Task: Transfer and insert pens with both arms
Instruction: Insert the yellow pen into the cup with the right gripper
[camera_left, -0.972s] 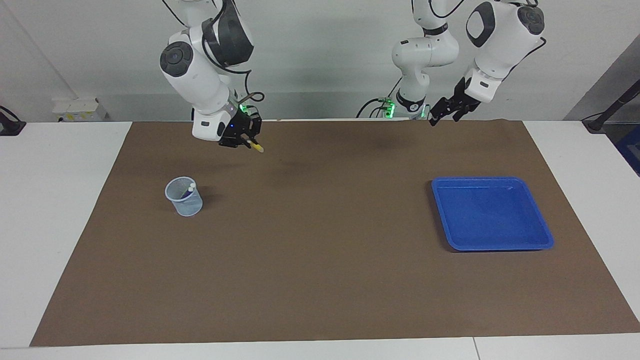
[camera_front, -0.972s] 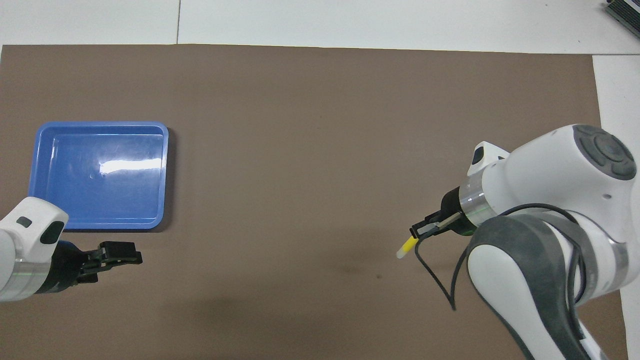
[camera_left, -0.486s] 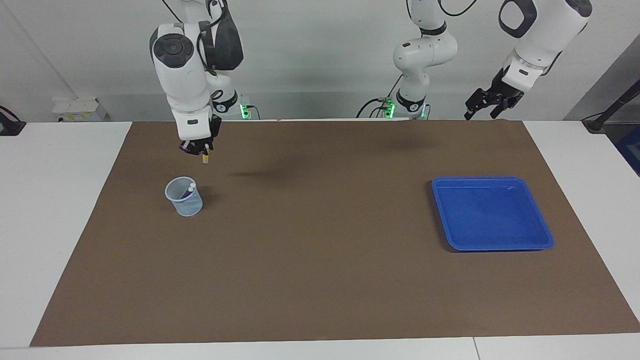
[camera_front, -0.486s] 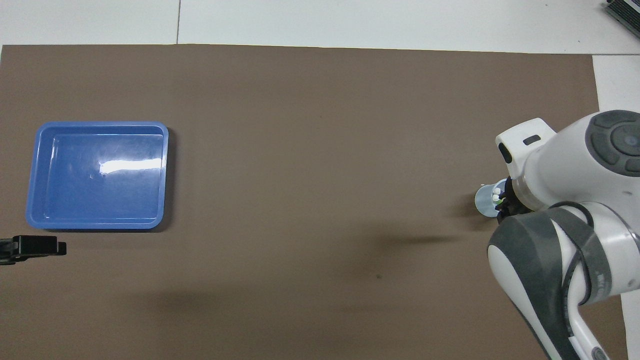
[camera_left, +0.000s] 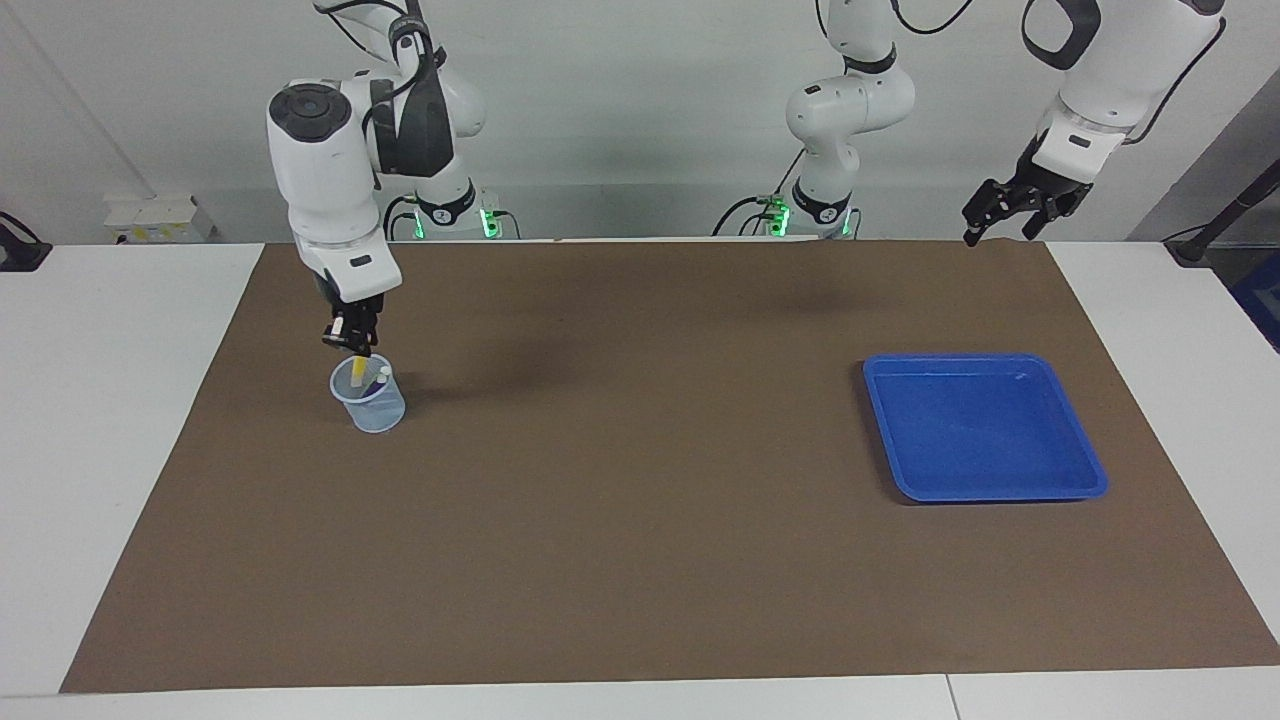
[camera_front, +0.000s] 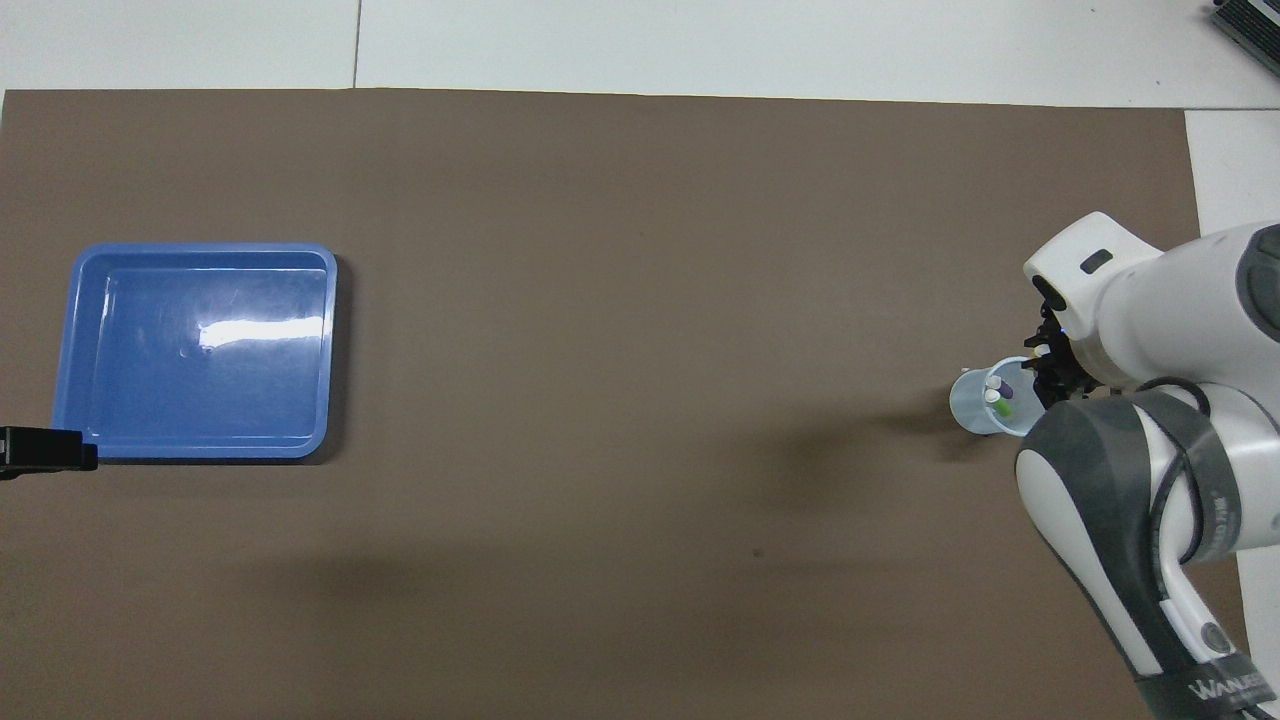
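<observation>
With purple and green pens (camera_front: 998, 396) already in the cup (camera_left: 369, 404) and the blue tray (camera_left: 983, 427) empty, the right gripper (camera_left: 349, 343) grips the yellow pen (camera_left: 357, 371) half-inserted, while the left gripper (camera_left: 1010, 210) waits open-fingered.

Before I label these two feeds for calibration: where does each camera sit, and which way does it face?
Facing view: high across the table, looking back at both robots; both arms show, cut off at the top, the right hand lowering the yellow pen into the cup.
Overhead view: high above the robots' end, looking steeply down and forward; the right arm and only the left hand tip show.
Shared: cup, blue tray, brown mat, half a turn apart.
</observation>
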